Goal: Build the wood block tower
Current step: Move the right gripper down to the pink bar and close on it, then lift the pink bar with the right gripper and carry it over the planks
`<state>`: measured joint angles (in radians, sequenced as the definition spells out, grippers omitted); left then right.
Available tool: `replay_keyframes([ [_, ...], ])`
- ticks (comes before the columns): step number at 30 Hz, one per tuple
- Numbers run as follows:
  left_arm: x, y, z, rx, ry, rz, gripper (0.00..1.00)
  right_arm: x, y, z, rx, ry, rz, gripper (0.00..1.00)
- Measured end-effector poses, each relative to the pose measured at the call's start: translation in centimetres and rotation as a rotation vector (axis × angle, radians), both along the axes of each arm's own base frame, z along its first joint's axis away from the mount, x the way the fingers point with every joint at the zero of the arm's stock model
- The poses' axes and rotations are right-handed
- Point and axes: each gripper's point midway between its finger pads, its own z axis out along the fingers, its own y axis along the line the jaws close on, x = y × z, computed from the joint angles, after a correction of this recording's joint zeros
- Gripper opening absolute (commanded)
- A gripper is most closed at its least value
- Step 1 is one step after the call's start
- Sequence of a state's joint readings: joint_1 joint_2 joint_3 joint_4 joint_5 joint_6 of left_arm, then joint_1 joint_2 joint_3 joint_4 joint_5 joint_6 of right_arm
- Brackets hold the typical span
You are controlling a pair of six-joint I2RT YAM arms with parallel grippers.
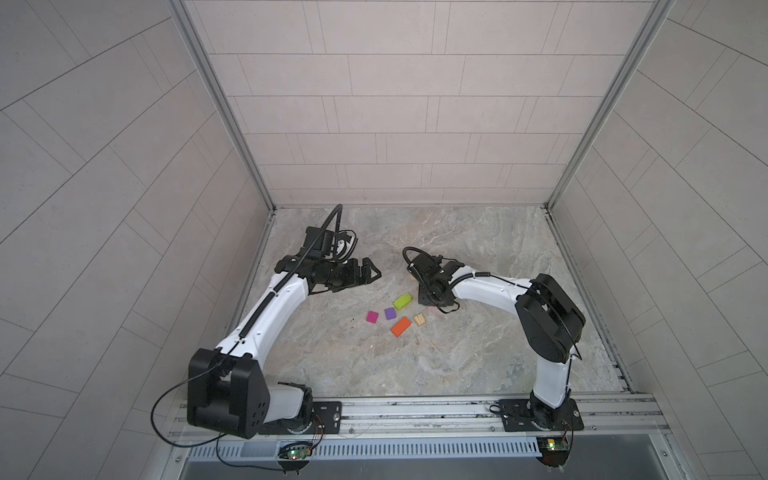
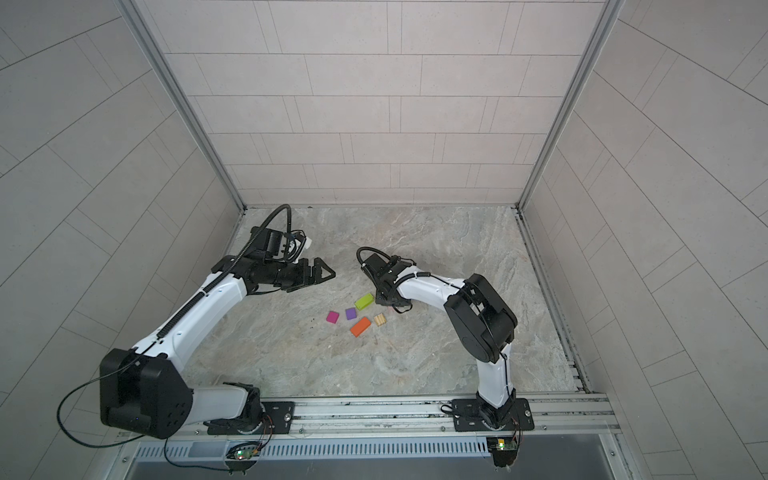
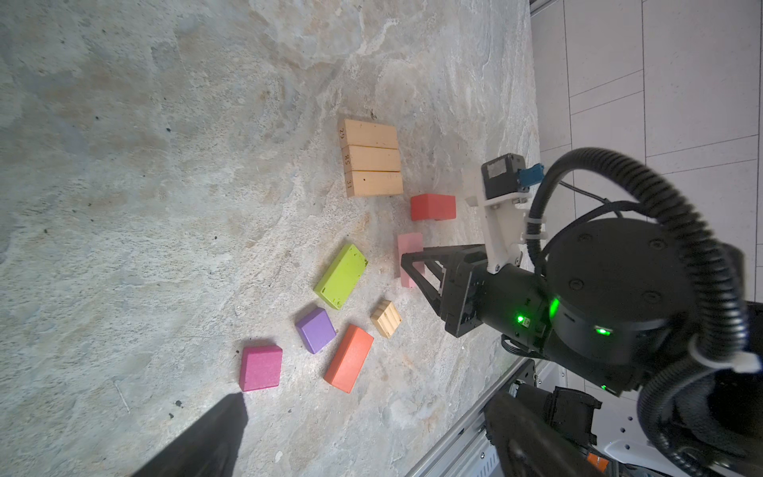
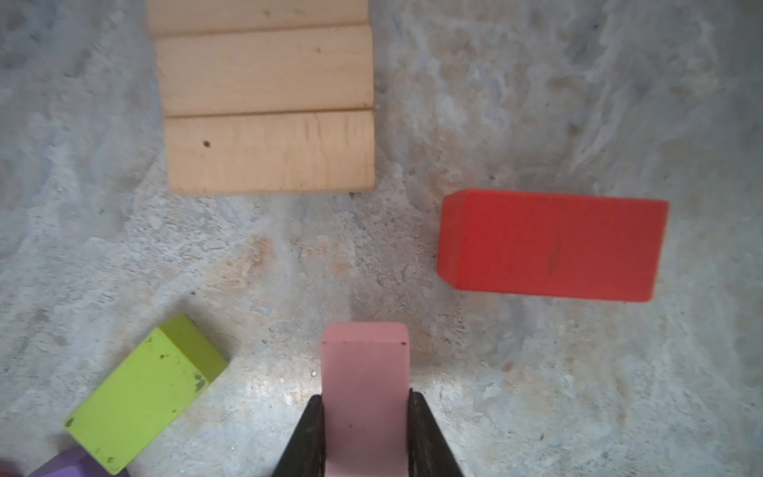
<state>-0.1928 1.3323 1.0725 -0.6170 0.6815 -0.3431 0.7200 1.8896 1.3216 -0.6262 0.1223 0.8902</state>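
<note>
With the right gripper (image 4: 365, 413) clamped on the pink block (image 4: 365, 363) and the left gripper (image 1: 371, 269) wide apart, the pick seems done; next, lift it squarely onto the tan bars (image 4: 268, 103).

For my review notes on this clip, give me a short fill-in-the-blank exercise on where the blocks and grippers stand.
1. The right gripper is shut on the ____ block.
2. ____ plain tan bars lie side by side, touching.
3. The left gripper is ____ and holds nothing.
4. Between the magenta cube and the orange block sits the ____ cube.
Missing words: pink; three; open; purple.
</note>
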Motion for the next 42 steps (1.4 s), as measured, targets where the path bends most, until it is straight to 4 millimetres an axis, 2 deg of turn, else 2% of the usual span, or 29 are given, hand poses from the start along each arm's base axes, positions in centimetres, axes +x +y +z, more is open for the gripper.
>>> replay_keyframes([
  [7, 0.0, 0.1, 0.0, 0.003, -0.001, 0.002, 0.99, 1.6, 0.8, 2.8, 0.01, -0.042, 0.024, 0.14],
  [14, 0.0, 0.1, 0.0, 0.004, -0.001, 0.003, 0.98, 4.5, 1.2, 5.7, 0.031, -0.091, 0.027, 0.14],
  [25, 0.0, 0.1, 0.0, 0.004, -0.001, 0.002, 0.98, 7.8, 0.7, 4.5, 0.001, -0.053, 0.025, 0.16],
  [42, 0.0, 0.1, 0.0, 0.004, -0.001, 0.002, 0.98, 10.7, 0.7, 2.4, 0.024, -0.01, 0.016, 0.16],
])
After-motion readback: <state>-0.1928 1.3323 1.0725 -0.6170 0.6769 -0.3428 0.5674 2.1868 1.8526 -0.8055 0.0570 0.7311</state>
